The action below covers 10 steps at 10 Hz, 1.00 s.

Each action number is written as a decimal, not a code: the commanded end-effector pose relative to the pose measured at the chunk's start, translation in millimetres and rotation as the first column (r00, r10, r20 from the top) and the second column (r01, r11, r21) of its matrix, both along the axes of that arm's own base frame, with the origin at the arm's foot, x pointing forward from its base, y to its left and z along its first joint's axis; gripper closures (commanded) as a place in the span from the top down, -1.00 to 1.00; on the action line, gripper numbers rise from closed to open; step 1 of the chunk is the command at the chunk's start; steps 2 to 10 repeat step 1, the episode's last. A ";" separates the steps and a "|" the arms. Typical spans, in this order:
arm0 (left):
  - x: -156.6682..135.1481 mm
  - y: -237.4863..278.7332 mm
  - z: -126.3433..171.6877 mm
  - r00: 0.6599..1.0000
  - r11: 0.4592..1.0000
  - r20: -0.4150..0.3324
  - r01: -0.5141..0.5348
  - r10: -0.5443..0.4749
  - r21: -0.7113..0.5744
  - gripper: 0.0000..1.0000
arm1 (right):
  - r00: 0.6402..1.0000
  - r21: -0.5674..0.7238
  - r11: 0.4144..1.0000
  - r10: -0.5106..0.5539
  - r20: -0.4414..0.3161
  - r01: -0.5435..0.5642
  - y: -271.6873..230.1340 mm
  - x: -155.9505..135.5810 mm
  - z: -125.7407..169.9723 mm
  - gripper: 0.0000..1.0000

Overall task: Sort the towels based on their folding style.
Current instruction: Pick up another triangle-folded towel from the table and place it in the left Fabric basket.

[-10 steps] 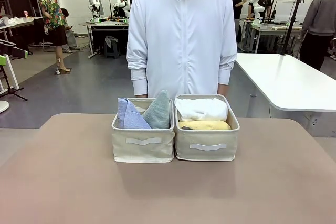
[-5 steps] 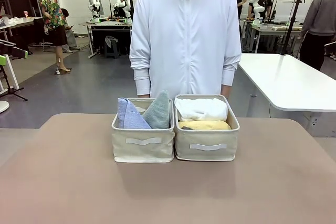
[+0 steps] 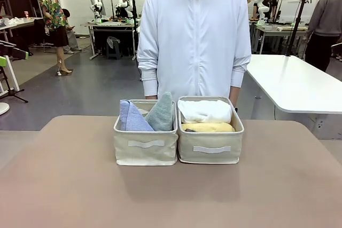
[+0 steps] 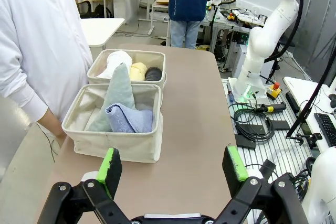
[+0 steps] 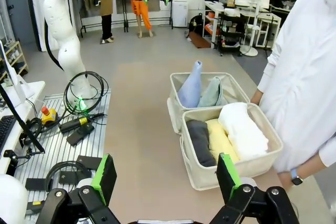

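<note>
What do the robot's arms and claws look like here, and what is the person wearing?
Both claws, left and right, are black with bright green pads on the fingertips. The arms are glossy white with rounded joints. The person wears a white zip-up hooded jacket with long sleeves and a wristwatch.

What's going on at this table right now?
Nothing is being handled. Both the left gripper and the right gripper hang open and empty. The cone-folded towels sit in one basket, the rolled towels in the other basket. A person stands behind them.
</note>
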<state>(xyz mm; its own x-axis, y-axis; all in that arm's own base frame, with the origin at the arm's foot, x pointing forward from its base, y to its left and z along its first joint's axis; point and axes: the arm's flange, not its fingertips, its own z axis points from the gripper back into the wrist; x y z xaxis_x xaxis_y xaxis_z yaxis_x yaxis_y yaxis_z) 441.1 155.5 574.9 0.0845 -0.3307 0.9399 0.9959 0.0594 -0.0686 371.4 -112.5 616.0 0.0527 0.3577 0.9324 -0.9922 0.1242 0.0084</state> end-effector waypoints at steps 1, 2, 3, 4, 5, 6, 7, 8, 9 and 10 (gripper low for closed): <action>-1.3 0.0 2.0 1.000 1.000 0.007 0.001 -0.001 -0.006 1.00 | 1.000 0.023 1.000 -0.014 0.010 0.014 3.2 -0.2 -0.9 1.00; -1.3 0.0 2.0 1.000 1.000 0.007 0.001 -0.001 -0.006 1.00 | 1.000 0.023 1.000 -0.014 0.010 0.014 3.2 -0.2 -0.9 1.00; -1.3 0.0 2.0 1.000 1.000 0.007 0.001 -0.001 -0.006 1.00 | 1.000 0.023 1.000 -0.014 0.010 0.014 3.2 -0.2 -0.9 1.00; -1.3 0.0 2.0 1.000 1.000 0.007 0.001 -0.001 -0.006 1.00 | 1.000 0.023 1.000 -0.014 0.010 0.014 3.2 -0.2 -0.9 1.00; -1.3 0.0 2.0 1.000 1.000 0.007 0.001 -0.001 -0.006 1.00 | 1.000 0.023 1.000 -0.014 0.010 0.014 3.2 -0.2 -0.9 1.00; -1.3 0.0 2.0 1.000 1.000 0.007 0.001 -0.001 -0.006 1.00 | 1.000 0.023 1.000 -0.014 0.010 0.014 3.2 -0.2 -0.9 1.00; -1.3 0.0 2.0 1.000 1.000 0.007 0.001 -0.001 -0.006 1.00 | 1.000 0.023 1.000 -0.014 0.010 0.014 3.2 -0.2 -0.9 1.00; -1.3 0.0 2.0 1.000 1.000 0.007 0.001 -0.001 -0.006 1.00 | 1.000 0.023 1.000 -0.014 0.010 0.014 3.2 -0.2 -0.9 1.00; -1.3 0.0 2.0 1.000 1.000 0.007 0.001 -0.001 -0.006 1.00 | 1.000 0.023 1.000 -0.014 0.010 0.014 3.2 -0.2 -0.9 1.00; -1.3 0.0 2.0 1.000 1.000 0.007 0.001 -0.001 -0.006 1.00 | 1.000 0.023 1.000 -0.014 0.010 0.014 3.2 -0.2 -0.9 1.00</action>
